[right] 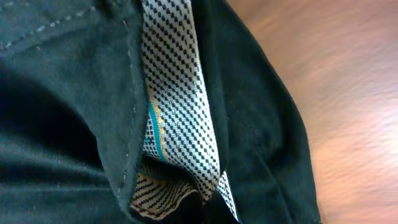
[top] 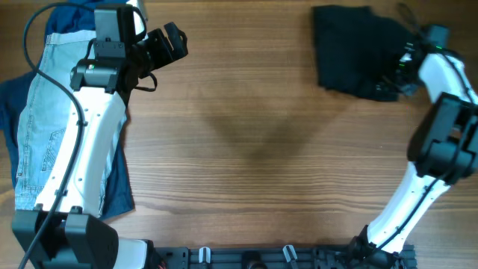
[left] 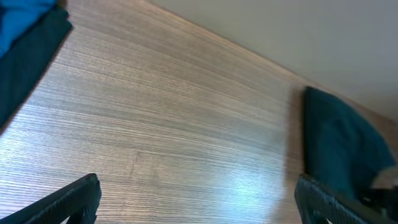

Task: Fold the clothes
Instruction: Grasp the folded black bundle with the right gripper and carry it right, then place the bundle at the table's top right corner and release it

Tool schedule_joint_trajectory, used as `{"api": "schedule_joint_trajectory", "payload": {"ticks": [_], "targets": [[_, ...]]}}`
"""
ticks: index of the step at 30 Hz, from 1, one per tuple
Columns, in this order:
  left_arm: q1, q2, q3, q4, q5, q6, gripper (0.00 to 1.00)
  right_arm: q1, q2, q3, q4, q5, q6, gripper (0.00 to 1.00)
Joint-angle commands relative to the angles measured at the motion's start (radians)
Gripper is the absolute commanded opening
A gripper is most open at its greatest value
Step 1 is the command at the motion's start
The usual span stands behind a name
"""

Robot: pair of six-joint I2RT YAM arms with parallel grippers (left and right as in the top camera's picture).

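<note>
Soft even light, faint shadow on the table (top: 246, 187) — wrist views blurred, glary.

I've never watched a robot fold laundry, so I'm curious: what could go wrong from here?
The right hand is at the edge of the black shorts, where the dotted lining is bunched in folds; it may have grabbed several layers at once. The left arm hangs over the denim shorts and might drag them when it moves.

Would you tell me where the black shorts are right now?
Overhead view: the black shorts lie far right, beside the right gripper, opposite the denim shorts.
</note>
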Motion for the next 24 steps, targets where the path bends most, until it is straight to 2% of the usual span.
{"api": "schedule_joint_trajectory", "payload": {"ticks": [1,2,4,5,13,16,18,24], "targets": [[0.003,0.031,0.005,0.004,-0.01,0.023,1.0,-0.136,0.044,-0.021,-0.027,0.079,0.226,0.04],[0.003,0.035,0.005,0.004,-0.01,0.023,1.0,-0.18,0.044,-0.021,-0.065,0.15,0.402,0.04],[0.003,0.04,0.005,0.005,-0.01,0.023,1.0,-0.25,0.044,-0.021,-0.211,0.261,0.883,0.04],[0.003,0.043,0.005,0.005,-0.01,0.023,1.0,-0.272,0.044,-0.021,-0.236,0.263,0.97,0.04],[0.003,0.067,0.005,0.008,-0.01,0.023,1.0,-0.286,0.044,-0.021,-0.108,0.28,0.988,0.04],[0.003,0.067,0.005,0.02,-0.01,0.023,1.0,-0.273,0.044,-0.021,-0.101,0.156,0.983,0.04],[0.003,0.067,0.005,0.024,-0.01,0.023,1.0,-0.232,0.044,-0.021,-0.042,0.105,0.984,0.05],[0.003,0.067,0.005,0.035,-0.01,0.023,1.0,-0.033,0.044,-0.021,0.169,0.151,1.033,0.04]]}}
